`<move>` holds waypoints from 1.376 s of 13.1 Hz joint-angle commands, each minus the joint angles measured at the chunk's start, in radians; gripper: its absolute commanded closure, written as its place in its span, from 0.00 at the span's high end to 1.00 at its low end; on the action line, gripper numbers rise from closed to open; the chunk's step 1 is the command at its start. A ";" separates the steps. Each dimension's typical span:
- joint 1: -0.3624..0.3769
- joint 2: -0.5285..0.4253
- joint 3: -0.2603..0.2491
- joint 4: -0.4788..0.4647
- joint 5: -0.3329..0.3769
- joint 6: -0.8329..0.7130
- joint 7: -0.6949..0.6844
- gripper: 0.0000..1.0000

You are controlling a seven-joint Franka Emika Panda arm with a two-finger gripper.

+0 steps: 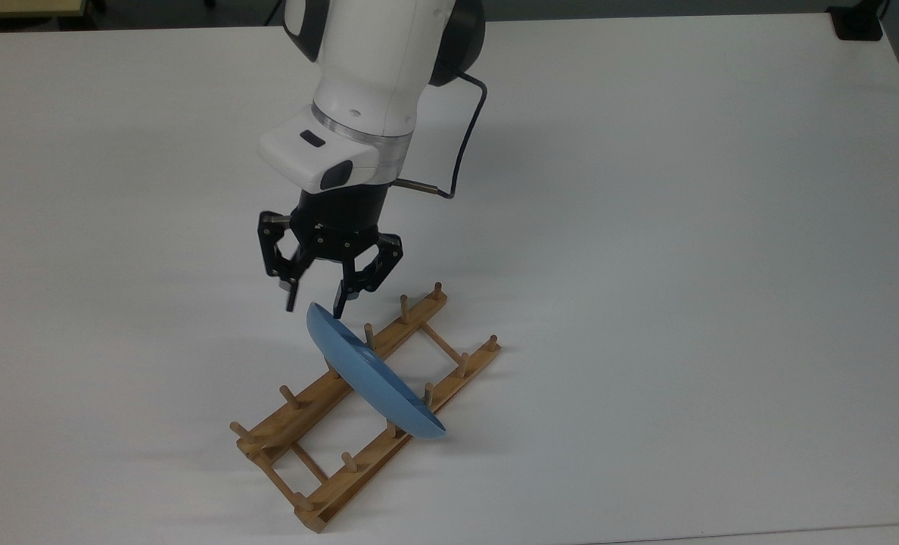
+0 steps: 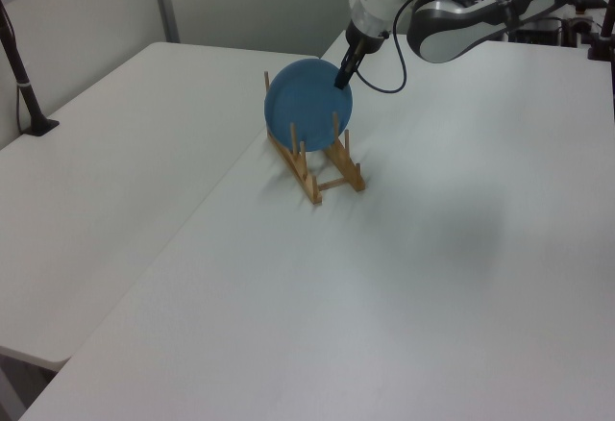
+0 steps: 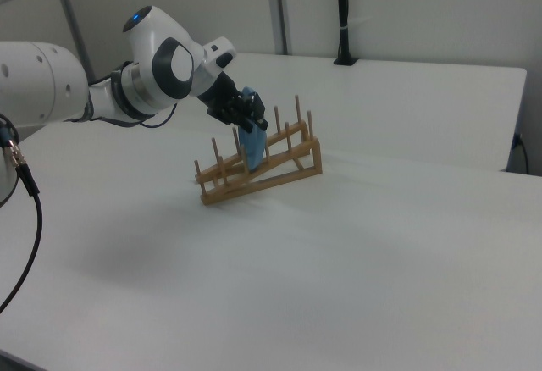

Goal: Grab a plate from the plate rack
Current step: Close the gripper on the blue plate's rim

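Gripper poised at the plate's upper rim, nothing held yet

The plate [image 1: 374,378] stands on edge across the middle of the plate rack [image 1: 309,409], leaning between its pegs; the rack lies slantwise on the tabletop [image 1: 684,265], nearer the top view's bottom edge than its top edge. The gripper [image 1: 315,309] hangs with fingers spread and empty, its tips either side of the rim a little below its highest part, close to it. The plate looks stiff, light and smooth, probably slippery and likely to chip if dropped. The best hold seems to be a pinch across the thin raised rim a little below the top, followed by a lift straight up clear of the pegs
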 commanded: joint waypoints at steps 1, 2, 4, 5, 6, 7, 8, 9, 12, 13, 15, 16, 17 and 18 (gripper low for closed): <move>0.004 0.010 -0.004 0.031 -0.023 0.008 0.025 0.44; 0.004 0.011 -0.004 0.039 -0.023 0.008 0.025 0.43; 0.004 0.011 -0.004 0.040 -0.023 0.008 0.025 0.33; 0.005 0.011 -0.006 0.039 -0.025 0.008 0.024 0.23; 0.005 0.011 -0.006 0.039 -0.026 0.008 0.022 0.12; 0.004 0.011 -0.004 0.039 -0.027 0.008 0.021 0.06; 0.002 0.011 -0.006 0.039 -0.027 0.008 0.019 0.05; 0.001 0.008 -0.007 0.040 -0.030 0.008 0.017 0.03; -0.001 0.002 -0.015 0.045 -0.045 0.008 0.017 0.01; -0.003 -0.003 -0.017 0.048 -0.049 0.008 0.016 0.01; -0.015 -0.024 -0.017 0.051 -0.048 0.008 0.014 0.01; -0.018 -0.032 -0.017 0.053 -0.048 0.008 0.016 0.01; -0.018 -0.047 -0.018 0.053 -0.045 0.006 0.016 0.01; -0.018 -0.056 -0.018 0.053 -0.042 0.005 0.020 0.01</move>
